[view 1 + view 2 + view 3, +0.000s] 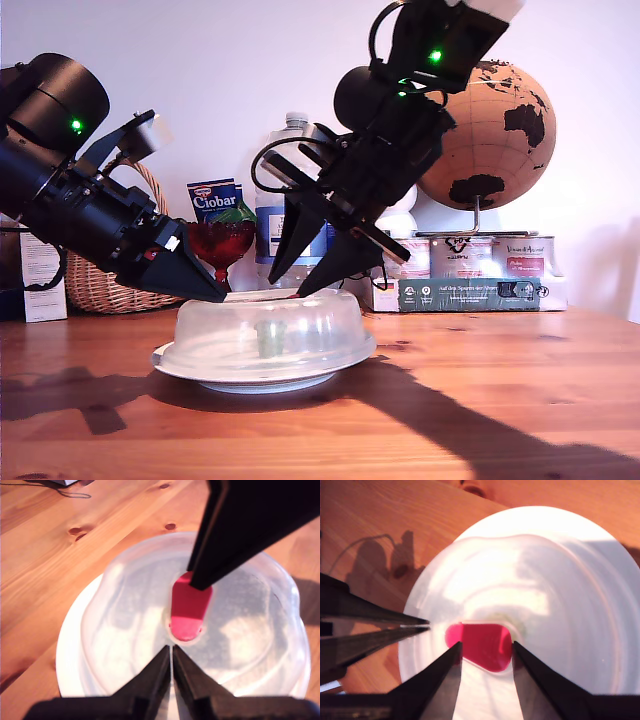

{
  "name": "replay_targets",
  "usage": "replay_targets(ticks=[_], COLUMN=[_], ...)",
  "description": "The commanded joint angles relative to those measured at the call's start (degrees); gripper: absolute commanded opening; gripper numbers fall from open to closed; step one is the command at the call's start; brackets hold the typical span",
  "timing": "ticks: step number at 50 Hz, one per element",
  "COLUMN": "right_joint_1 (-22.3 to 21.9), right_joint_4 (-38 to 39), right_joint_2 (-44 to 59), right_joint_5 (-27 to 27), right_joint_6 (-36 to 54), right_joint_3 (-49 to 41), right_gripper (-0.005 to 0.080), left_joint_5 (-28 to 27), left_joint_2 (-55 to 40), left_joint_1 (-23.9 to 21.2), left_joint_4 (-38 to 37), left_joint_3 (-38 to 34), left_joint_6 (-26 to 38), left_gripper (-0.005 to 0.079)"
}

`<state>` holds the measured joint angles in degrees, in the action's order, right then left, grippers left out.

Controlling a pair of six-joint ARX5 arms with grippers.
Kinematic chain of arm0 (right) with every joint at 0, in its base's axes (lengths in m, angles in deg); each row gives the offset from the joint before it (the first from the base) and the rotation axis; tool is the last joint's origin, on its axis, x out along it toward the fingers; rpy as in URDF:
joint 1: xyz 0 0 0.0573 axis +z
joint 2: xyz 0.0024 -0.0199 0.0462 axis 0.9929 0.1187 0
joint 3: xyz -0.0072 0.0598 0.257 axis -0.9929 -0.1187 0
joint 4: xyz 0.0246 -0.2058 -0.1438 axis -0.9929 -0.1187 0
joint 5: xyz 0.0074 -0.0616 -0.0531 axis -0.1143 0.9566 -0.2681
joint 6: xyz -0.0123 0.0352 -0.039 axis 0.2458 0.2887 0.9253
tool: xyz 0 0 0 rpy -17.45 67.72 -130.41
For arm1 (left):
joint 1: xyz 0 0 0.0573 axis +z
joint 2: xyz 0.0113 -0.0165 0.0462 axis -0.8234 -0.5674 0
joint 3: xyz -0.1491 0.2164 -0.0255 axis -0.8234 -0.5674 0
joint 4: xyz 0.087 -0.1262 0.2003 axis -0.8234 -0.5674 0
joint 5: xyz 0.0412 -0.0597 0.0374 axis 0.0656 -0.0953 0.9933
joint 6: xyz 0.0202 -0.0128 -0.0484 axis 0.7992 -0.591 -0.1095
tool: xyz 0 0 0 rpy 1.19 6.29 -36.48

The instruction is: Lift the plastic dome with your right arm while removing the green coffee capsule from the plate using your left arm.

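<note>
Midway across the bench [520,400]: plate [190,367] under dome [300,325], green capsule [268,338] trapped beneath, so unreachable for now. Above, my second tool [287,287] spread astride the red tab [482,645], likely for lifting; my first tool [172,650] pressed together, waiting just beside.

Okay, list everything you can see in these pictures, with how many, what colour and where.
dome: one, clear plastic, covering the plate
tab: one, red, on top of the dome
capsule: one, green, under the dome
plate: one, white, on the table
table: one, brown wood
basket: one, wicker, the exterior view's left
box: one, blue, behind the dome
glass: one, red, beside the box
bottle: one, clear, at the back
globe: one, cork-coloured, the exterior view's right
tins: three, pale, under the globe
my first gripper: black, jaws shut, beside the tab
my second gripper: black, jaws open either side of the tab
</note>
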<state>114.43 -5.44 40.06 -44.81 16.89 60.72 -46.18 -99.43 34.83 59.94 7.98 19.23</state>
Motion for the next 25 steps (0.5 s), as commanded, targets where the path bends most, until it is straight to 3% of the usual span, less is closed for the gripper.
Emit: replay_targets(ticks=[1,12,25], right_joint_1=[1.1,1.5,1.6], right_joint_4=[0.4,-1.2,-3.0], right_joint_2=[0.7,0.7,0.7], right_joint_5=[-1.6,-3.9,-2.3], right_joint_6=[-0.1,-1.2,-0.9], right_joint_3=[2.0,3.0,3.0], right_gripper=[0.0280,0.0280,0.0280], left_joint_5=[0.5,0.5,0.5], left_joint_2=[-1.5,-1.5,-1.5], left_joint_1=[-0.2,-0.2,-0.2], left_joint_4=[-1.3,-1.2,-1.2], left_joint_3=[-1.0,-1.0,-1.0], left_joint_6=[0.2,0.2,0.2], left_gripper=[-0.0021,-0.0021,-0.0021])
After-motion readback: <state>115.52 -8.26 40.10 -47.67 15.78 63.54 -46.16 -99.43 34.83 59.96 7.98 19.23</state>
